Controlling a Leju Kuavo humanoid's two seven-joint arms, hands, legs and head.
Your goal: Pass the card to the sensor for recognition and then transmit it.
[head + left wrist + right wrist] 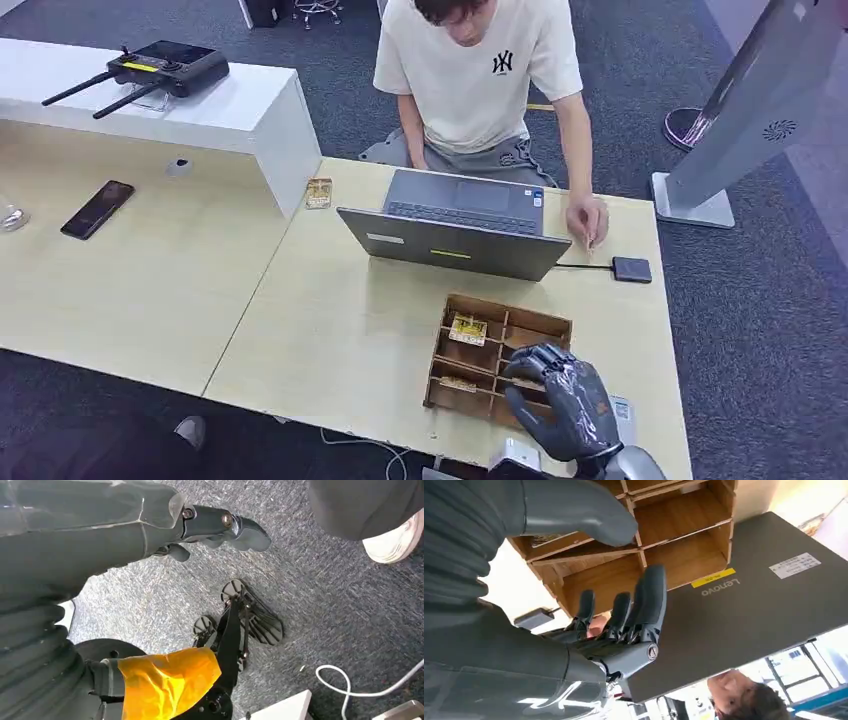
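Right hand (560,400) over the near right corner of the wooden tray (455,302), fingers spread, nothing in its grasp. Left hand (220,527) hanging low toward the carpet, fingers open, nothing visibly held.

Step in hand, by the look of it: picking a card out of the tray. Best done by bringing the fingertips down straight into one compartment, clear of the thin dividers, then pinching a card by its edge, not pressing it flat.

Inside the tray: one card (467,328) in a far left compartment, another card (459,383) in a nearer left one. Compartments beneath the hand hidden, contents impossible to tell.

Just beyond the tray, a laptop (455,240); right of it, a small dark pad on a cable (631,269), likely the sensor, with a person's hand (586,222) beside it.
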